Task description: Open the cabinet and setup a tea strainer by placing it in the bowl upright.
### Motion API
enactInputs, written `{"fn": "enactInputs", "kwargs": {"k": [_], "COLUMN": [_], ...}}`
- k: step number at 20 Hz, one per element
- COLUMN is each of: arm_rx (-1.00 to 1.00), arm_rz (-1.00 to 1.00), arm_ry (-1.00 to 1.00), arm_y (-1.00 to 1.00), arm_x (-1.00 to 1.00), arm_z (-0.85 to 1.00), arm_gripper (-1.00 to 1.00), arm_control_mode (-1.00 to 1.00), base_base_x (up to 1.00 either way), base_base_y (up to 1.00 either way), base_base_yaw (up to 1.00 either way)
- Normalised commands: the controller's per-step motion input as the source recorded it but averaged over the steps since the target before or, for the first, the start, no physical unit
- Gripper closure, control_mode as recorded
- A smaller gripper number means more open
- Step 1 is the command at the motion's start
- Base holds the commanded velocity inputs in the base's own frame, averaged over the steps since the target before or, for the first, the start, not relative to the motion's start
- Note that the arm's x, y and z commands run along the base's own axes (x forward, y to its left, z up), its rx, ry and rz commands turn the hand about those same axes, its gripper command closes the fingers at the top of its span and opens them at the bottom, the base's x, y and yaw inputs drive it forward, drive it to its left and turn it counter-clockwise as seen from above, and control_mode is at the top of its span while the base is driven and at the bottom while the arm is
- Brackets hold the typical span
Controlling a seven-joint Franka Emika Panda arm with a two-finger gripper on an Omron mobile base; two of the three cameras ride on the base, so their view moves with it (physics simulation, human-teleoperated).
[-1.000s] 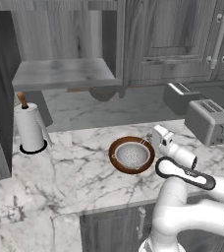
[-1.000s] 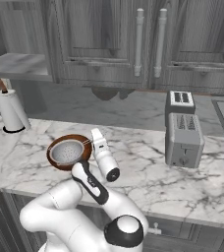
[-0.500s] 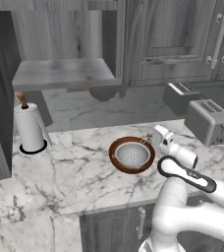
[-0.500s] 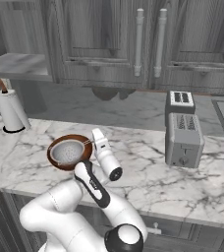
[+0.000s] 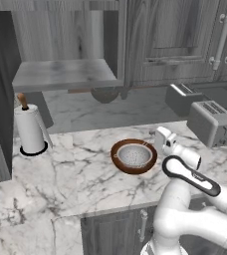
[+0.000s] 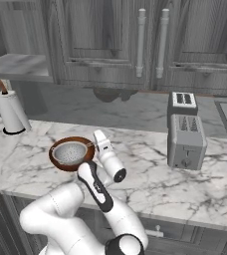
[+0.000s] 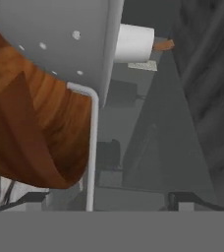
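A: Seeing the strainer (image 5: pixel 135 155) sitting upright in the bowl (image 5: pixel 119 161) on the marble counter (image 5: pixel 65 184), cabinet (image 5: pixel 60 74) door swung wide.

B: We agree. Gripper (image 6: pixel 96 141)?

A: Just beside the bowl's rim. In the hand view the tips stand far apart with the strainer's thin handle between them, so we call it released.

B: Paper towel roll (image 5: pixel 30 130) left, toaster (image 5: pixel 211 123) right, both well apart.
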Motion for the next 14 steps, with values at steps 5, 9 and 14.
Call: {"fn": "enactInputs", "kwargs": {"k": [5,9,14], "arm_rx": [0.00,-0.04,-0.07], "arm_rz": [0.01,0.00,0.00], "arm_ry": [0.01,0.09,0.08], "arm_y": [0.00,-0.04,-0.08], "arm_x": [-0.01,-0.11,-0.45], "arm_z": [0.00,0.01,0.25], "arm_gripper": [-1.00,-1.00,-1.00], "arm_control_mode": [-1.00,-1.00,-1.00], "base_base_x": [0.00,0.00,0.00], "base_base_y": [0.00,0.00,0.00], "base_base_yaw": [0.00,0.00,0.00]}}
